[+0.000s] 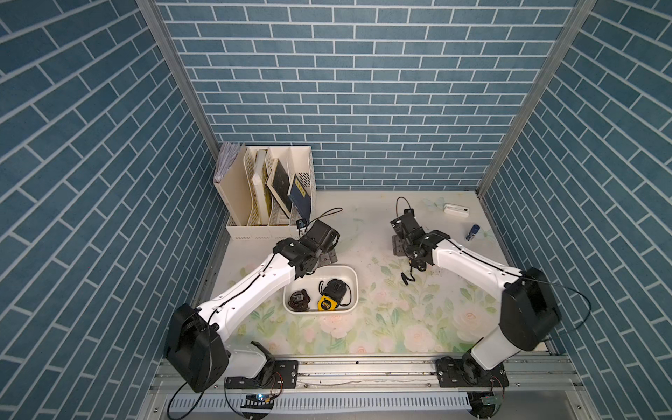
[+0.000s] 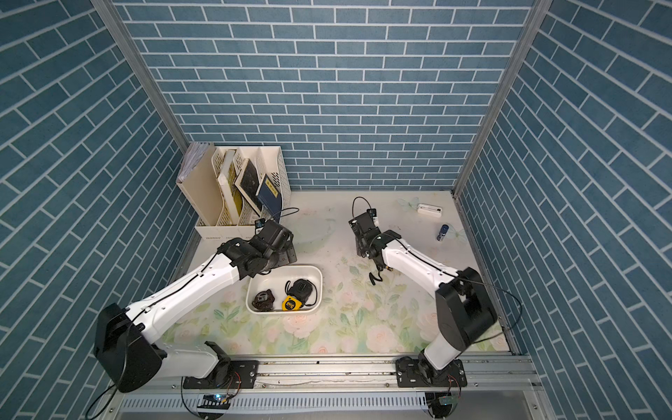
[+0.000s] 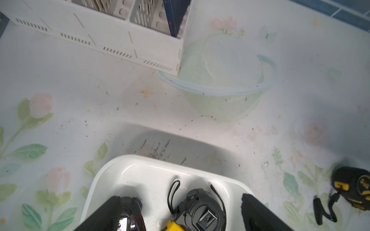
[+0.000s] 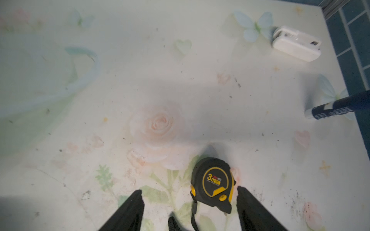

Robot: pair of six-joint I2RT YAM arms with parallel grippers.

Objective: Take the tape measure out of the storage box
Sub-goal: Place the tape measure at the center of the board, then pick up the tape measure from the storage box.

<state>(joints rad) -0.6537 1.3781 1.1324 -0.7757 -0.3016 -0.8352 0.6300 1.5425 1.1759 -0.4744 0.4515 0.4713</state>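
Lying outside the box: a black-and-yellow tape measure (image 4: 215, 184) rests flat and face up on the counter (image 1: 363, 225), well to the right of the storage box (image 1: 356, 291). Its strap trails toward the near side.
Right end effector (image 4: 190, 191): fingers apart, straddling that tape measure. A gap appears on each side, so nothing is clamped.
Left end effector (image 3: 181, 197): fingers spread wide and empty, hanging above the box's far edge.
Inside the box: a black tape measure (image 1: 336, 289) sits toward the far right, with a yellow tape measure (image 1: 326, 303) touching it on the near side. A dark brown item (image 1: 299, 300) to the left is too small to identify.
Key relation: the box contents lie just below and to the near side of the left end effector. In the left wrist view the black one sits between its fingers.
Nearer arm: the left, clearly; the right is well apart from the box.
Long axis: the box runs left to right. The black case is nearly round, so finger alignment probably matters little.
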